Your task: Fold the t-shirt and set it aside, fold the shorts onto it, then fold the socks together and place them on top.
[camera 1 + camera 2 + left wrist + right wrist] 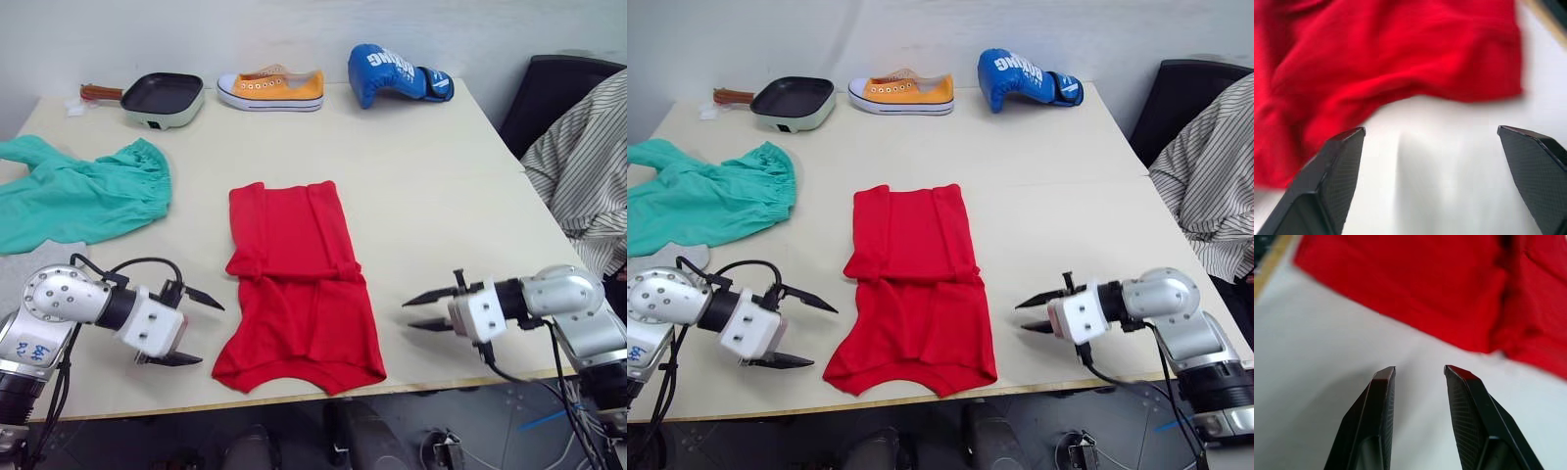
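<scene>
T-shirt (299, 284) first: we see the red garment lying flat near the middle of the table (441, 186), already folded lengthwise into a long strip with its sides turned in, its neckline end reaching the near edge at about 6 o'clock. A crease crosses it roughly halfway along.

We find our left gripper (186, 327) just beside the shirt's lower corner, at about 8 o'clock from the table's centre, with its two black fingers spread wide and nothing between them. In the left wrist view the fingers (1327, 181) frame bare tabletop, with the red cloth just beyond their tips.

Our right gripper (427, 311) sits at about 4 o'clock, near the shirt's other side but apart from it. Its fingers are parted a little, less than the left pair, and hold nothing. In the right wrist view the fingertips (1383, 382) hover over pale tabletop short of the red edge.

Teal-green shorts (83, 191) lie crumpled at about 10 o'clock, the gathered waistband turned toward the shirt, well apart from it. A bit of light grey cloth (39, 257) shows just beneath them; we cannot tell whether it is the socks.

Along the far edge, from 11 to 1 o'clock, stand a small dark pan (162, 98), an orange canvas shoe (271, 90) and a blue boxing glove (394, 74). White lettering on the glove is partly readable, ending in "ING". Striped cloth (583, 166) hangs at 3 o'clock.
</scene>
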You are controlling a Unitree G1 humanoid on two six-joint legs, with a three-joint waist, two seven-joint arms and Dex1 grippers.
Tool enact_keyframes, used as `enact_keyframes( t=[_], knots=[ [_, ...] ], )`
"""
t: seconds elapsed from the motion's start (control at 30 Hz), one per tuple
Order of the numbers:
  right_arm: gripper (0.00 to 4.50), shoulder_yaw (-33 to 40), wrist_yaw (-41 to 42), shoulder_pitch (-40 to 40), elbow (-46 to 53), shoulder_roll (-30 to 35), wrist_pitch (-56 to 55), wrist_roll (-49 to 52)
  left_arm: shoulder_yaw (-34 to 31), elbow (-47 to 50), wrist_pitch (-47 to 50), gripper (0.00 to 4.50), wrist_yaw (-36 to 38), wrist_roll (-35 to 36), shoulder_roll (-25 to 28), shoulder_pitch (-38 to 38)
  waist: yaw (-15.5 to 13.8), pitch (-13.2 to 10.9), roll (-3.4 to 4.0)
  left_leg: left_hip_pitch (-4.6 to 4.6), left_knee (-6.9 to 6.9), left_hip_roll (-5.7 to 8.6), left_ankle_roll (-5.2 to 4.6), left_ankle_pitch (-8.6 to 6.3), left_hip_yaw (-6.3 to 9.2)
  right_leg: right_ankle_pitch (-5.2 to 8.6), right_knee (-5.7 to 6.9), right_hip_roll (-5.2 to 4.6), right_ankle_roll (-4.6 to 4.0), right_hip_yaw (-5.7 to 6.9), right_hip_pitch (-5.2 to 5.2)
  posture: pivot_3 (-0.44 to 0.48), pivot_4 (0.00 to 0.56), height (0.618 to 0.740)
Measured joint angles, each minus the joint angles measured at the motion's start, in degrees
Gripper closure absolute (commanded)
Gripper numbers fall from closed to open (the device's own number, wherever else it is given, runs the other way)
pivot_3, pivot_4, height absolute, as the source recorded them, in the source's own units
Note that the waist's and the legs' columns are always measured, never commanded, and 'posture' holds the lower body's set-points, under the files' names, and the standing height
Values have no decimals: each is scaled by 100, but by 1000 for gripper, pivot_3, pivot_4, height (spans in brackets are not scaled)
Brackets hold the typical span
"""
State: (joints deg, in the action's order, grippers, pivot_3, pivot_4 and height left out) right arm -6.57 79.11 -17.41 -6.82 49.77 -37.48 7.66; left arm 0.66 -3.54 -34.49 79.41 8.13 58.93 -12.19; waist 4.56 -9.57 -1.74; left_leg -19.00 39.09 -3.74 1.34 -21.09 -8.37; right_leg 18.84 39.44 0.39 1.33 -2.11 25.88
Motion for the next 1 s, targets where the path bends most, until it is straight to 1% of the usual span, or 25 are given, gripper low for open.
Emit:
enact_keyframes(
  t=[0.1, 0.2, 0.3, 0.37, 0.43, 0.53, 0.6, 0.7, 0.8, 0.9, 0.97, 1.0],
  knots=[
    [2911, -170, -56, 95, -5, -3, -716, -77, 78, -246, -1045, 20, -184, -164, -218, 5, -17, -4, 4, 59, -11, 0, -15, -10, -6, 0, -12, 0, 0, -5, -60, 0, 150, 740],
    [2911, -395, -218, 125, -64, -81, -1330, -279, 273, -516, -1953, 20, -455, -386, -469, -68, -29, -4, 4, 65, -13, 0, -16, -11, -8, 0, -13, 0, 0, -6, -65, 0, 150, 740],
    [2911, -637, -432, -4, -395, -152, -2024, -675, 435, -956, -2925, 20, -812, -822, -572, -478, -111, -8, 16, 90, -10, 1, -17, -11, -18, 0, -13, 0, 0, -13, -85, 0, 150, 740],
    [2911, -761, -648, -215, -712, -244, -2480, -964, 506, -1393, -3357, 20, -1138, -1148, -711, -790, -155, -15, 31, 141, -13, 1, -21, -12, -22, 0, -22, 0, 1, -14, -138, 0, 150, 740],
    [2911, -892, -814, -328, -830, -249, -2713, -1086, 560, -1709, -3635, 20, -1420, -1394, -765, -997, -178, -15, 31, 170, -22, 1, -23, -13, -26, 0, -26, -1, 0, -17, -161, 0, 150, 740],
    [2345, -1093, -1057, -403, -911, -249, -2848, -1117, 696, -2077, -4030, 0, -1829, -1693, -774, -1239, -196, -14, 33, 179, -28, 1, -24, -13, -36, 0, -25, -1, 1, -24, -163, 0, 150, 740],
    [1729, -1137, -1246, -498, -946, -260, -2955, -1198, 746, -2209, -4149, 0, -2067, -1839, -774, -1294, -198, -11, 38, 187, -35, 0, -24, -13, -44, 0, -24, -1, 1, -30, -163, 0, 150, 740],
    [1729, -1212, -1505, -672, -1071, -325, -3152, -1450, 846, -2209, -4106, 0, -2343, -1983, -829, -1348, -218, -8, 41, 195, -36, -1, -24, -12, -49, 0, -23, -1, 0, -33, -167, 0, 150, 740],
    [1686, -1282, -1772, -711, -1199, -390, -3219, -1589, 1004, -2196, -3976, 634, -2554, -2025, -891, -1347, -242, -5, 40, 198, -36, -2, -24, -12, -60, 0, -22, -1, 1, -40, -167, 0, 150, 740],
    [1686, -1369, -2025, -835, -1320, -502, -3236, -1765, 1194, -2192, -3858, 1629, -2711, -2116, -944, -1351, -239, -3, 38, 205, -43, -5, -23, -12, -74, 0, -19, 1, 0, -47, -166, 0, 150, 740],
    [2056, -1450, -2124, -885, -1368, -511, -3225, -1800, 1296, -2192, -3796, 2255, -2793, -2174, -972, -1351, -238, -3, 37, 208, -45, -6, -23, -11, -79, 0, -18, 3, 0, -49, -165, 0, 150, 740],
    [2330, -1505, -2147, -893, -1385, -512, -3184, -1806, 1356, -2193, -3769, 2618, -2831, -2188, -972, -1351, -238, -2, 37, 208, -45, -7, -23, -11, -81, 1, -18, 3, -1, -51, -164, 0, 150, 740]
  ],
)
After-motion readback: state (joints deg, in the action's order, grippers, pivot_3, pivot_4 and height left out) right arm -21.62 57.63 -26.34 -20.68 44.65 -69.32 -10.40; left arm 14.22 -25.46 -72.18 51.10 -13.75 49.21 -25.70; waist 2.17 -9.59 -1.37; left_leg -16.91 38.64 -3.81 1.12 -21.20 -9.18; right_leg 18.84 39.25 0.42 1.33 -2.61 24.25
